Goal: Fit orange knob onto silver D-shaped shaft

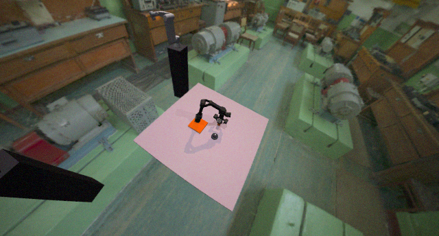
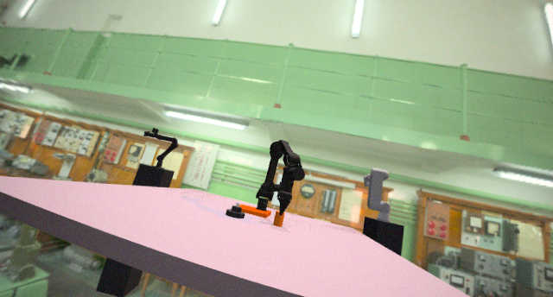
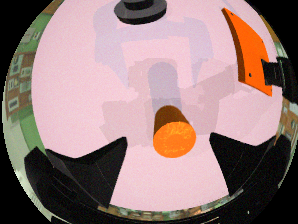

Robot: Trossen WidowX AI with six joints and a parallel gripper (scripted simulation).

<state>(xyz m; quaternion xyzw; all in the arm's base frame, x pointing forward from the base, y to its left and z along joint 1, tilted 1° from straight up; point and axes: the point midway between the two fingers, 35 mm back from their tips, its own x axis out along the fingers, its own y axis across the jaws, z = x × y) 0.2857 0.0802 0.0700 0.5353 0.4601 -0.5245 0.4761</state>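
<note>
The orange knob is a cylinder standing upright on the pink table. Its round top faces the wrist camera, and its underside with the hole is hidden. My gripper is open and empty, pointing down just above the knob. In the wrist view the knob lies between the two spread fingertips, touching neither. The round dark pedestal stands apart from the knob, at the top edge of the wrist view. Its shaft is cut off there and too small elsewhere to show its flat side.
The pink table carries the arm's orange base plate, near the knob and pedestal. A grey arm on a black post stands beyond the table's edge.
</note>
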